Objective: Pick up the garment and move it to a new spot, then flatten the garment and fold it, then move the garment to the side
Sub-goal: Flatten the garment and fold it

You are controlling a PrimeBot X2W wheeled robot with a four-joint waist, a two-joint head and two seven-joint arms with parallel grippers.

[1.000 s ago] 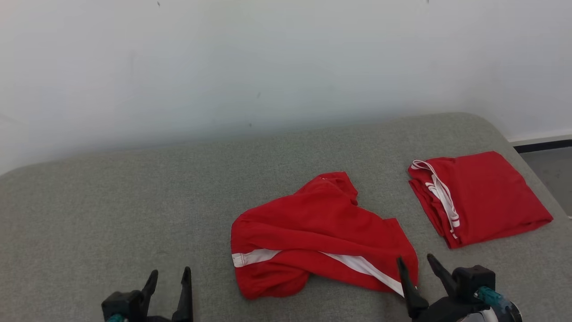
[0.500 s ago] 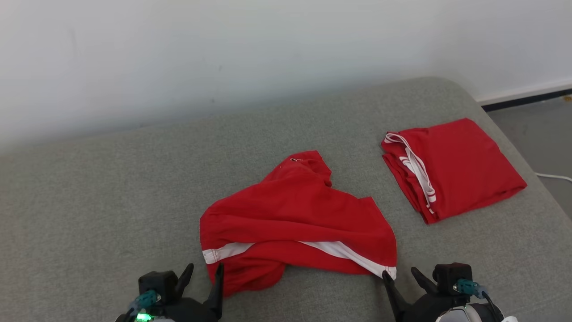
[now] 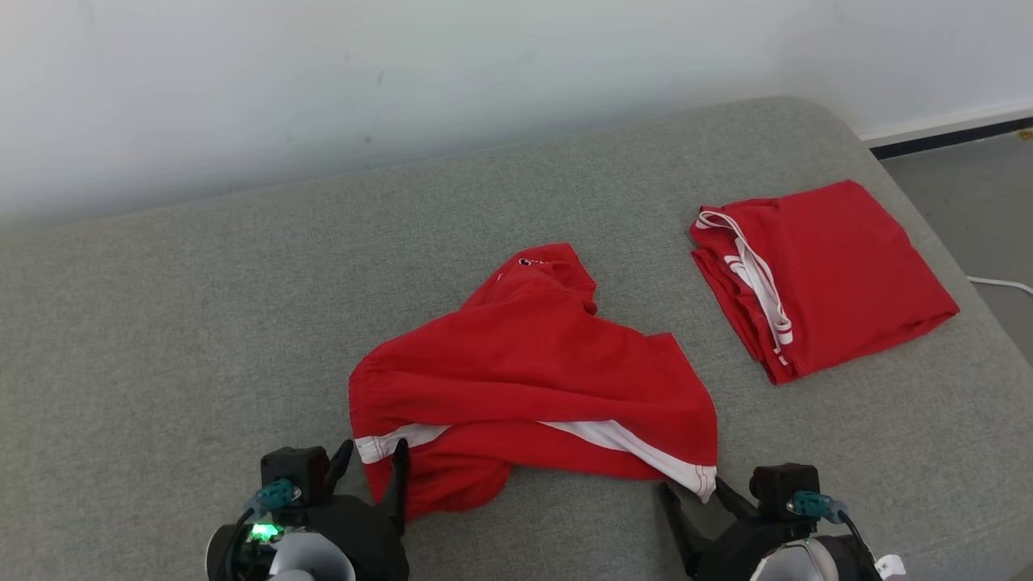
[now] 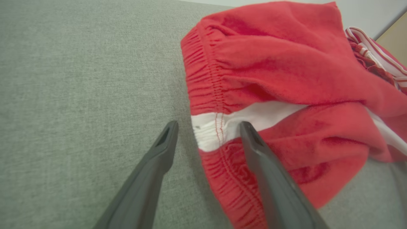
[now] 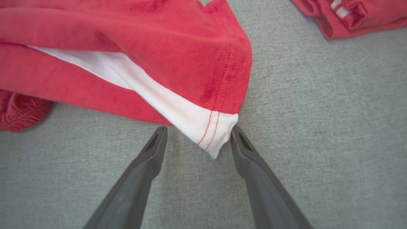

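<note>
A crumpled red garment (image 3: 533,379) with a white side stripe lies in the middle of the grey cushion (image 3: 202,307). My left gripper (image 3: 374,452) is open at its left end. In the left wrist view the gathered waistband and the end of the white stripe on the garment (image 4: 286,63) lie between the open left gripper (image 4: 208,125) fingers. My right gripper (image 3: 692,494) is open at the lower right hem. In the right wrist view the white hem corner of the garment (image 5: 127,41) sits between the right gripper (image 5: 198,128) fingers, touching the right one.
A second red garment (image 3: 823,274), folded with white trim, lies at the cushion's right end, also seen as the folded garment (image 5: 349,16) in the right wrist view. A white wall runs behind the cushion. Floor (image 3: 968,210) with a white cable lies beyond the right edge.
The head camera has tilted down, shifting the whole picture. My left gripper has come in from the left to straddle the waistband. The right gripper now frames the hem corner. Both stayed open.
</note>
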